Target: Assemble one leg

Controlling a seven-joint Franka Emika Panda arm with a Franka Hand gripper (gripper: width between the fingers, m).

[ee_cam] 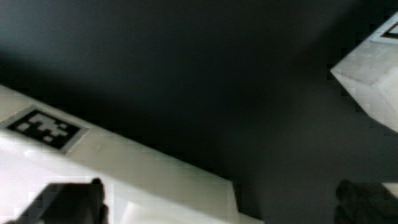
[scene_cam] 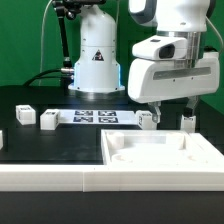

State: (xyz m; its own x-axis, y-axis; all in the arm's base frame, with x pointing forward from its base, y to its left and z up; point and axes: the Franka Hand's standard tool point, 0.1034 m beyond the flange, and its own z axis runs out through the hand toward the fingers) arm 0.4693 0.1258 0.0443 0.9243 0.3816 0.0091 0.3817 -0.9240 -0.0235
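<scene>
My gripper [scene_cam: 170, 112] hangs low over the black table behind the large white square piece [scene_cam: 160, 150]. Its jaws stand wide apart and hold nothing. A small white leg [scene_cam: 147, 120] lies by the finger on the exterior view's left, and another leg [scene_cam: 188, 122] by the other finger. In the wrist view the gripper [ee_cam: 214, 205] is open. The large white square piece with a black-and-white tag [ee_cam: 107, 150] reaches in beside one dark fingertip [ee_cam: 63, 205]. Another white piece [ee_cam: 370, 75] shows at the frame's edge. Two more legs [scene_cam: 25, 114] [scene_cam: 48, 120] lie at the exterior view's left.
The marker board [scene_cam: 95, 117] lies flat on the table in front of the robot's base [scene_cam: 97, 60]. A white wall [scene_cam: 60, 178] runs along the table's near edge. Cables hang behind the base.
</scene>
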